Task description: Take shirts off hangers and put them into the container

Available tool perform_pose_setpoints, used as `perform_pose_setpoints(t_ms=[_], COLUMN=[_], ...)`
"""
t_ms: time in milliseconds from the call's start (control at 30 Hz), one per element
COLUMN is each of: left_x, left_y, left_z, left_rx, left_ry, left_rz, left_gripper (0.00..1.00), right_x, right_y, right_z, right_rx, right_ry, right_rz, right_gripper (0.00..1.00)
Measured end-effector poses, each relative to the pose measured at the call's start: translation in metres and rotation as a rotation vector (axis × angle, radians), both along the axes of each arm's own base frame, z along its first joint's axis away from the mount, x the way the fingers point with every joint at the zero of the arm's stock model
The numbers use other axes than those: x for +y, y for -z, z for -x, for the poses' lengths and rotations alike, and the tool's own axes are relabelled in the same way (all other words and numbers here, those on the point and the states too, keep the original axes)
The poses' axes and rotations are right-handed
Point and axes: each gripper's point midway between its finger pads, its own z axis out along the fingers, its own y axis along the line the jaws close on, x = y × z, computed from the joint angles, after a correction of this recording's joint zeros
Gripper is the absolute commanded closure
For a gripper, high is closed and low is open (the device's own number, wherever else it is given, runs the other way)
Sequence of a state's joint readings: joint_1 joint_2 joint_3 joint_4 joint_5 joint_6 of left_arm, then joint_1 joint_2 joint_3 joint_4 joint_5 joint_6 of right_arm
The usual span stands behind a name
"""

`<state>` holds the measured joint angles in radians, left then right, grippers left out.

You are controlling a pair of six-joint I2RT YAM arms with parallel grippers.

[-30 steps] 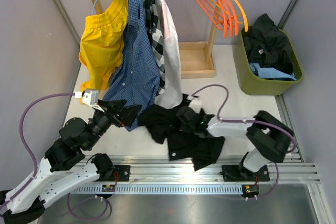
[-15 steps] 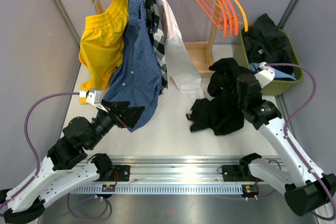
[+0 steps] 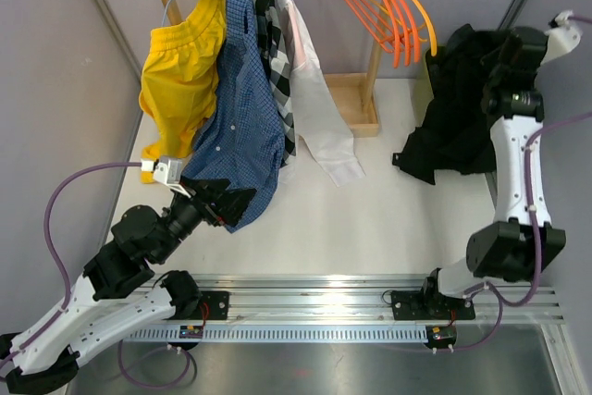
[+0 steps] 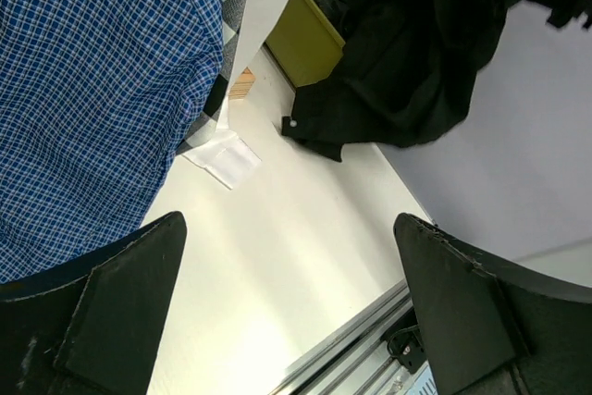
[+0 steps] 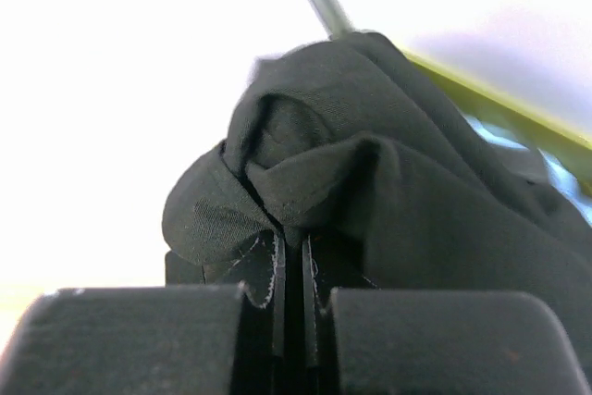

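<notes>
Top view: black shirt (image 3: 453, 108) drapes over the container (image 4: 303, 39), hiding nearly all of it plus the right fingers (image 5: 129, 339). Wooden rack (image 3: 374, 62) top and orange hangers' (image 3: 393, 6) hooks are cut off by the upper edge. Right wrist view: background blown out white, light blue cloth (image 5: 564, 173) blurred.

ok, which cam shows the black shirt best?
Top external: the whole black shirt hangs from the shut right gripper at the container. Left wrist shows it far off, at an angle; right wrist only a pinched fold.
</notes>
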<state>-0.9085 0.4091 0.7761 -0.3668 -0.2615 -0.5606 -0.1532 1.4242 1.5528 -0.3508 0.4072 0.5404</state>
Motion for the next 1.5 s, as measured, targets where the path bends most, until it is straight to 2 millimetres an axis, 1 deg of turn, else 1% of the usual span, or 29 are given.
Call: perform_pose_setpoints(t_ms=[33,67,100,133,200,267,300,367,400,467,533,600,633,700,733,800,833,900,967,1033,1100,1133,1200,1233,1300,1333,1400,1467,1500], left_x=[0.0,0.0,-0.001,-0.001,0.0,0.001,0.003,0.005,0.006,0.008,0.01,0.01,0.01,0.008,0.007,0.004,0.003,0.002,0.002,0.001,0.0,0.0,-0.003,-0.004,-0.005,-0.005,-0.004,-0.003,-0.002], left_y=[0.0,0.0,0.001,0.001,0.0,0.001,0.0,0.0,-0.002,-0.004,-0.006,-0.006,-0.005,-0.004,-0.002,0.002,0.003,0.004,0.003,0.001,0.0,0.0,0.001,0.002,0.005,0.007,0.008,0.01,0.01], left_z=[0.0,0.0,0.0,0.0,0.0,0.0,0.001,0.001,0.002,0.002,0.002,0.001,0.001,-0.001,-0.002,-0.004,-0.005,-0.006,-0.006,-0.006,-0.006,-0.006,-0.006,-0.006,-0.006,-0.006,-0.006,-0.004,-0.003], left_rx=[0.001,0.002,0.002,0.002,0.001,0.001,0.001,0.001,0.0,-0.002,-0.005,-0.006,-0.005,-0.001,0.003,0.01,0.014,0.016,0.014,0.01,0.006,0.006,0.008,0.009,0.015,0.017,0.022,0.026,0.025], left_ry=[0.0,0.0,0.0,0.0,-0.001,-0.002,-0.005,-0.009,-0.011,-0.016,-0.023,-0.027,-0.027,-0.027,-0.026,-0.026,-0.026,-0.026,-0.026,-0.025,-0.021,-0.02,-0.013,-0.009,-0.006,-0.006,-0.006,-0.006,-0.007], left_rz=[-0.001,-0.003,-0.005,-0.006,-0.006,-0.008,-0.012,-0.017,-0.018,-0.02,-0.018,-0.021,-0.025,-0.033,-0.04,-0.057,-0.063,-0.067,-0.065,-0.059,-0.054,-0.054,-0.054,-0.057,-0.062,-0.063,-0.057,-0.049,-0.042], left_gripper=[0.01,0.01,0.01,0.01,0.01,0.01,0.01,0.01,0.01,0.01,0.01,0.01,0.01,0.01,0.01,0.01,0.01,0.01,0.01,0.01,0.01,0.01,0.01,0.01,0.01,0.01,0.01,0.01,0.01], right_x=[-0.003,-0.006,-0.007,-0.009,-0.012,-0.016,-0.018,-0.024,-0.028,-0.034,-0.038,-0.038,-0.038,-0.04,-0.042,-0.047,-0.051,-0.059,-0.067,-0.073,-0.077,-0.078,-0.08,-0.081,-0.081,-0.082,-0.083,-0.085,-0.086], right_y=[-0.02,-0.038,-0.067,-0.092,-0.142,-0.193,-0.213,-0.26,-0.28,-0.311,-0.331,-0.341,-0.341,-0.333,-0.323,-0.291,-0.268,-0.213,-0.145,-0.068,0.009,0.039,0.111,0.134,0.191,0.213,0.246,0.26,0.261], right_z=[-0.017,-0.028,-0.046,-0.057,-0.072,-0.074,-0.072,-0.059,-0.048,-0.026,-0.007,0.003,0.005,0.001,-0.005,-0.023,-0.035,-0.06,-0.085,-0.101,-0.106,-0.107,-0.11,-0.113,-0.12,-0.127,-0.139,-0.152,-0.155], right_rx=[-0.047,-0.081,-0.15,-0.206,-0.331,-0.462,-0.517,-0.656,-0.724,-0.83,-0.907,-0.941,-0.943,-0.921,-0.899,-0.82,-0.774,-0.653,-0.505,-0.346,-0.196,-0.136,0.018,0.062,0.198,0.245,0.318,0.36,0.375], right_ry=[-0.014,-0.023,-0.047,-0.062,-0.085,-0.094,-0.097,-0.091,-0.085,-0.059,-0.032,-0.012,-0.007,0.001,0.001,0.001,0.0,-0.003,-0.01,-0.012,0.001,0.009,0.028,0.033,0.047,0.05,0.05,0.043,0.039], right_rz=[0.006,0.014,0.027,0.042,0.081,0.125,0.143,0.192,0.22,0.27,0.318,0.352,0.364,0.376,0.378,0.369,0.358,0.325,0.274,0.208,0.131,0.099,0.017,-0.01,-0.087,-0.117,-0.16,-0.19,-0.2], right_gripper=[1.0,1.0,1.0,1.0,1.0,1.0,1.0,1.0,1.0,1.0,1.0,1.0,1.0,1.0,1.0,1.0,1.0,1.0,1.0,1.0,1.0,1.0,1.0,1.0,1.0,1.0,1.0,1.0,1.0])
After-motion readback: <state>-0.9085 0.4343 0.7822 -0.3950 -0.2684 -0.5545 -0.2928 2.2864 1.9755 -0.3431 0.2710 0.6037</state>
